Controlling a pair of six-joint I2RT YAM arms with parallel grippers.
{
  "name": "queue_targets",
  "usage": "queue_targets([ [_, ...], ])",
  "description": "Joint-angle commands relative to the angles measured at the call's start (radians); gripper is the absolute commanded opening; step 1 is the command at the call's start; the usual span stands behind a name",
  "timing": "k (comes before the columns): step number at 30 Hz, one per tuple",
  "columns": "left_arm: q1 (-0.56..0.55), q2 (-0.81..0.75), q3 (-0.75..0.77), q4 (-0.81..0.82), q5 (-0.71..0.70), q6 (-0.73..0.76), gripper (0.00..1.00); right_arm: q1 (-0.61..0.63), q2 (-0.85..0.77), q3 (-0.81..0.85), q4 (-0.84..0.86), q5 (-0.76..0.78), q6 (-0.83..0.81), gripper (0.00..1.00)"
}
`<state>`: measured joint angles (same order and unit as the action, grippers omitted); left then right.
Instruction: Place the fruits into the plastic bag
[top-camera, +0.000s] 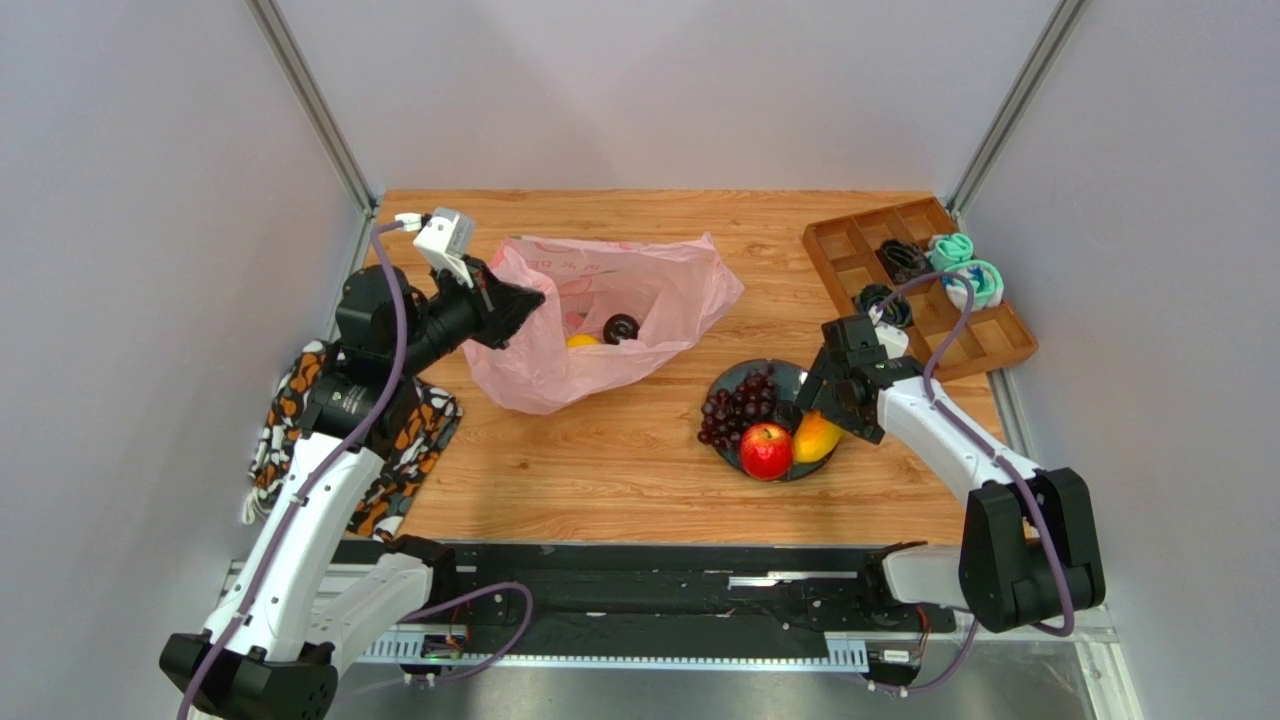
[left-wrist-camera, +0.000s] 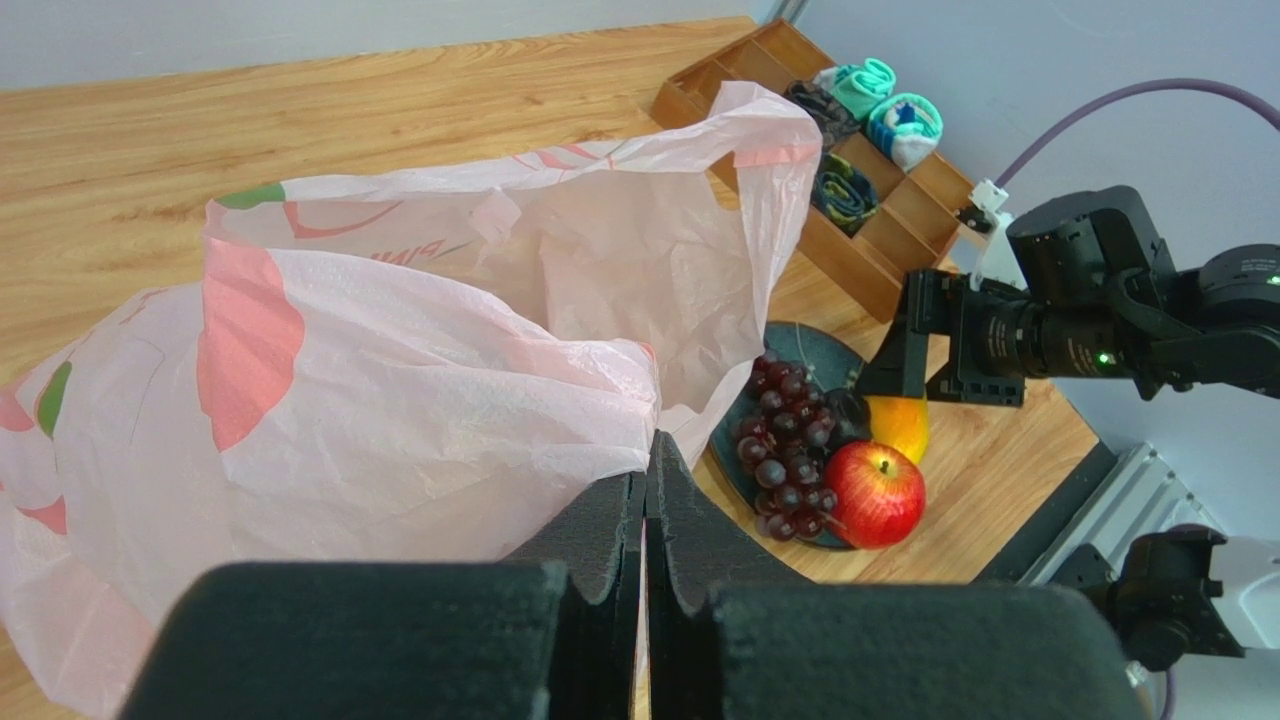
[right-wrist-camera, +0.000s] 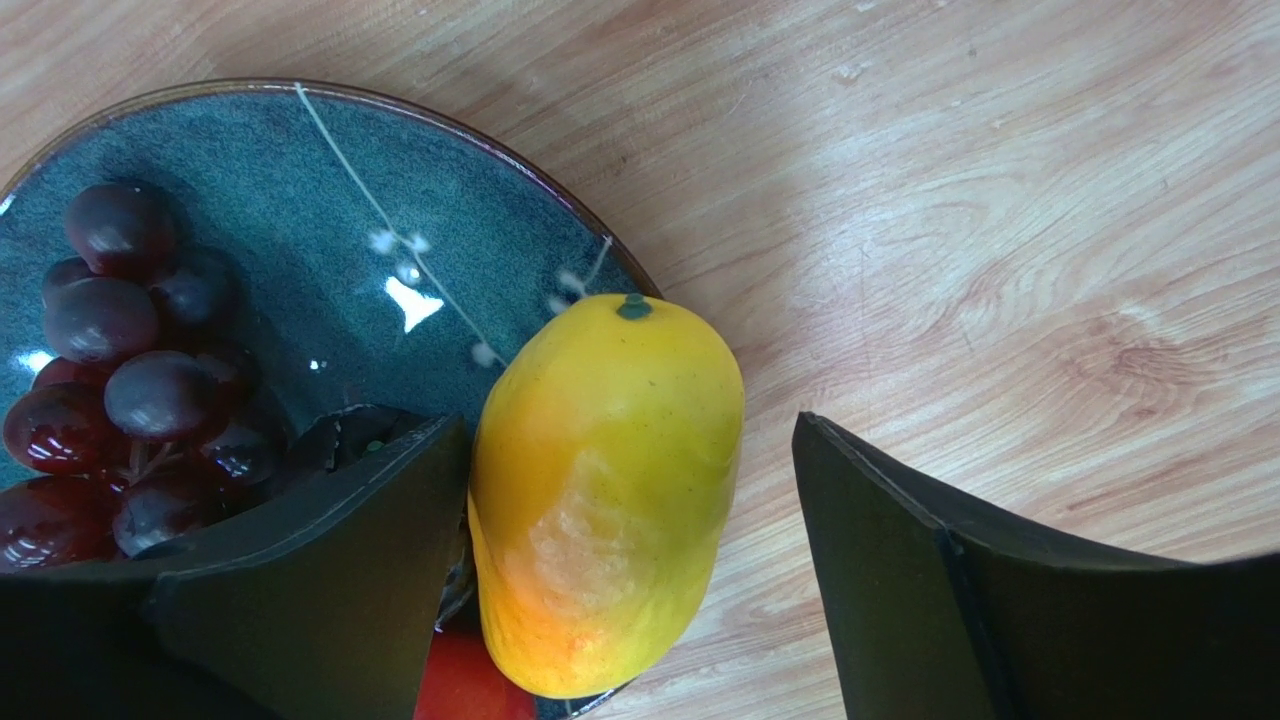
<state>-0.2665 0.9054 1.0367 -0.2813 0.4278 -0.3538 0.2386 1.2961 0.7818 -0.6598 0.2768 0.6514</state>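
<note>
Wooden tabletop (top-camera: 601, 480) boxed in by plain grey walls, both arms reaching in from the near edge.

The plastic bag (top-camera: 601, 323) sits back-left of centre, pink and crinkly. The left gripper (left-wrist-camera: 649, 468) has its fingers pressed fully together on a fold of the bag's rim and holds that side lifted. Through the open mouth you can see a yellow citrus (top-camera: 583, 342) and a dark ball (top-camera: 619, 326) already inside.

To the right of the bag, with a strip of wood between them, is a dark blue plate (right-wrist-camera: 301, 195). It holds the grapes (top-camera: 736, 405), a red apple (top-camera: 765, 449) and an oval yellow fruit (right-wrist-camera: 609, 480) with an orange blush.

The right gripper (right-wrist-camera: 628, 432) is spread wide and straddles that yellow fruit. One finger is right up against its side and the other stands well clear over the wood, so nothing is gripped.

It's pretty crowded there. The grapes are packed in just beside the near finger, and the apple pokes out right beside the yellow fruit's lower end.

Other stuff: a wooden compartment tray (top-camera: 845, 245) in the back-right corner holds teal bundles (top-camera: 950, 251) and black bundles (top-camera: 902, 258). An orange-black patterned cloth (top-camera: 413, 450) lies at the left edge, under the left arm.
</note>
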Motion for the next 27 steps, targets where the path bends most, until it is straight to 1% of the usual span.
queue_targets([
  [1, 0.004, 0.001, 0.042, 0.001, 0.009, 0.001, 0.0, -0.002, 0.011, -0.013, 0.048, 0.004, 0.025, 0.81],
  [7, 0.004, 0.0, 0.042, -0.001, 0.008, -0.001, 0.0, -0.002, 0.011, -0.018, 0.045, 0.024, 0.033, 0.7],
  [8, 0.004, 0.001, 0.042, 0.001, 0.009, -0.001, 0.0, -0.004, 0.005, -0.019, 0.042, 0.039, 0.031, 0.67],
  [10, 0.004, 0.0, 0.042, 0.001, 0.008, 0.001, 0.0, -0.002, -0.018, -0.013, 0.029, 0.062, 0.033, 0.63],
  [11, 0.004, -0.002, 0.042, 0.001, 0.008, 0.001, 0.0, -0.004, -0.027, -0.01, 0.023, 0.084, 0.034, 0.59],
  [15, 0.004, -0.003, 0.042, -0.001, 0.008, -0.001, 0.0, -0.004, -0.09, 0.002, 0.003, 0.13, 0.028, 0.49],
  [18, 0.004, -0.005, 0.042, -0.001, 0.006, -0.001, 0.0, -0.002, -0.121, 0.016, -0.024, 0.159, 0.024, 0.47],
  [19, 0.004, -0.007, 0.042, -0.001, 0.006, -0.001, 0.0, -0.002, -0.127, 0.019, -0.029, 0.168, 0.022, 0.44],
  [22, 0.004, -0.007, 0.042, -0.001, 0.006, -0.001, 0.0, -0.002, -0.162, 0.033, -0.046, 0.193, 0.017, 0.42],
  [27, 0.004, -0.005, 0.043, -0.001, 0.005, 0.001, 0.0, 0.001, -0.264, 0.031, -0.005, 0.148, 0.014, 0.38],
])
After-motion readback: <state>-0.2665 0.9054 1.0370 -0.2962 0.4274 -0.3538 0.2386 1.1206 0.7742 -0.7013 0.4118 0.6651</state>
